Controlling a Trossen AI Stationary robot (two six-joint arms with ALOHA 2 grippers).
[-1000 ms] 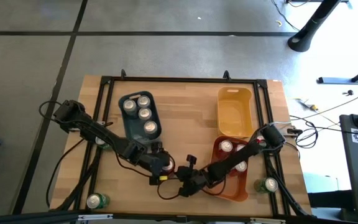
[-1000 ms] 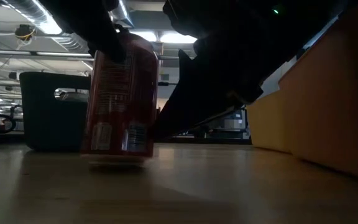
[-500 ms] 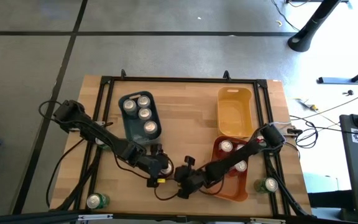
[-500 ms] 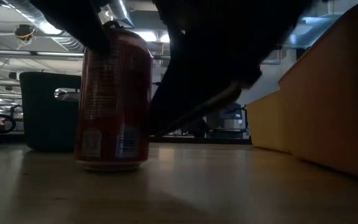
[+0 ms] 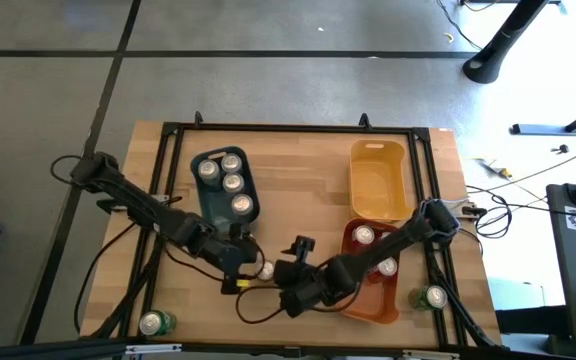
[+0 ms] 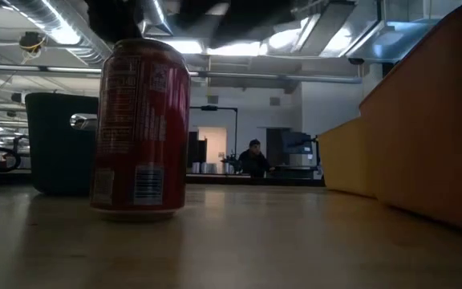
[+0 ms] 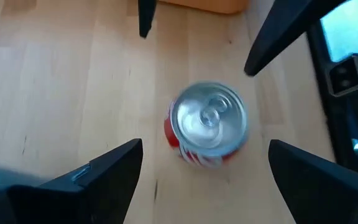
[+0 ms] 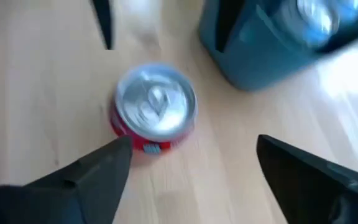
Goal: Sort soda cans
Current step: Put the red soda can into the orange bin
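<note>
At table's front centre: red can (image 5: 265,270) upright on wood, free of both grippers. Left gripper (image 7: 201,158) above can, fingers spread wide, empty. Right gripper (image 8: 188,165) above can, fingers wide apart, empty. Blue-grey bin (image 5: 211,200) nearby.

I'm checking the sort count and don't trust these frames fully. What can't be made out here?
- Orange plastic bin, high view: the right arm crosses it, so its can count is uncertain.
- Blue-grey plastic bin, low view: its wall hides the cans inside.
- Upright red soda can, low view: label print too dark to read.
- Blue-grey bin's cans, right wrist view: blurred.
</note>
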